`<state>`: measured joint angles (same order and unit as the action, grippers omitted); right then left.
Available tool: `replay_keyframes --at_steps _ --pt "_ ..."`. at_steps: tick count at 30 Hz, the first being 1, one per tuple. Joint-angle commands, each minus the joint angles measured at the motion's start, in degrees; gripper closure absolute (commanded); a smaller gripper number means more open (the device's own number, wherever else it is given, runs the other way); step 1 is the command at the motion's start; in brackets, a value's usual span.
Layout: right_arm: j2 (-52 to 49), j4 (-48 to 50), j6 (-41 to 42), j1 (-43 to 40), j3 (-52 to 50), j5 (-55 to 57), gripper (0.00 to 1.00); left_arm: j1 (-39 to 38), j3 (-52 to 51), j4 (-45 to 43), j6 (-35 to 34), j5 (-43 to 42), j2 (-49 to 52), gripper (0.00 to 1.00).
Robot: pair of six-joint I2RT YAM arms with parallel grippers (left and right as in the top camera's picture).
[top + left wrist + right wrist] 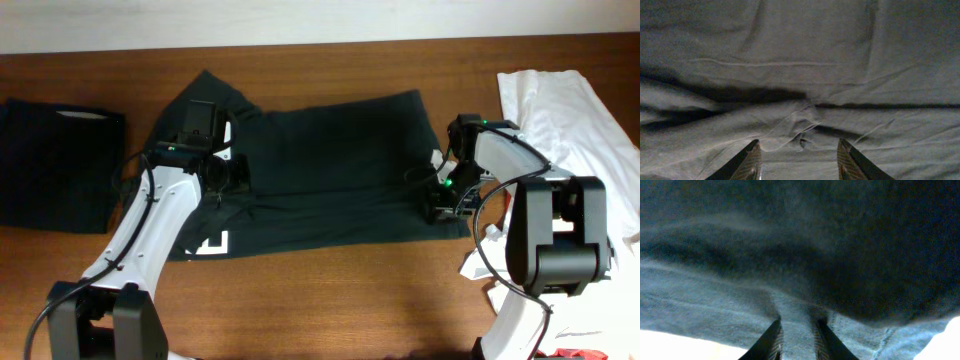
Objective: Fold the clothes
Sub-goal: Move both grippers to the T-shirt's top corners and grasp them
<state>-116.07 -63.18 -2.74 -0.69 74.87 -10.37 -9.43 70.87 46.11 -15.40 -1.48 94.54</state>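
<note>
Item: black T-shirt (330, 170), soft thin fabric. It lies spread across the middle of the wooden table (330, 300), long side running left to right. A lengthwise crease runs through its middle. A fragment of white lettering (215, 244) shows at its near left corner.

Left gripper (238, 178): sits over the left part of the shirt, near the crease. In the left wrist view the left gripper (799, 160) has its jaws spread apart, holding nothing. The two fingers (750, 162) stand either side of a small raised wrinkle in the fabric. Dark fold shadows run across the cloth beyond them.

Right gripper (438, 208): sits at the shirt's right edge, near corner. In the right wrist view the right gripper (797, 342) has its jaws drawn close together, with a strip of the dark fabric visible between them. The rest of the cloth fills the view above, out of focus.

Also on the table:
- Folded dark garment (55, 160), at the far left edge, well apart from the shirt.
- White clothes (590, 140), heaped loosely along the right side, beside the right arm.
</note>
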Motion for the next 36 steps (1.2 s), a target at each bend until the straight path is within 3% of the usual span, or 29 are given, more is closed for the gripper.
replay_keyframes --at_steps 1,7,11,13,15,20,29,36 --pt "-1.51 -3.43 8.48 -0.59 -3.30 12.70 0.75 -0.15 0.15 0.04 0.50 0.48 0.37 0.51" --pt "-0.59 -4.94 11.19 -1.57 -2.67 13.84 0.74 -0.15 0.15 0.02 0.50 0.44 0.37 0.51" --pt "5.40 -5.77 10.05 -1.60 3.17 8.66 0.73 -0.11 2.21 -0.52 2.29 0.63 0.37 0.50" --pt "9.16 -6.73 8.83 -1.57 8.04 6.49 0.65 0.76 5.73 -0.57 2.29 0.85 0.37 0.47" --pt "11.45 -7.17 8.55 -1.57 12.33 4.55 0.44 2.62 9.22 -0.72 2.99 0.83 0.98 0.47" --pt "12.66 -7.10 8.55 -1.57 16.44 4.52 0.30 8.90 15.37 -4.09 5.18 0.63 7.82 0.47" --pt "12.63 -8.83 8.57 -1.57 16.41 4.35 0.26 15.54 34.18 -12.26 13.79 1.09 31.12 0.40" --pt "12.63 -9.86 8.61 -1.53 16.41 4.31 0.26 16.52 35.06 -28.92 15.69 1.01 42.18 0.40"
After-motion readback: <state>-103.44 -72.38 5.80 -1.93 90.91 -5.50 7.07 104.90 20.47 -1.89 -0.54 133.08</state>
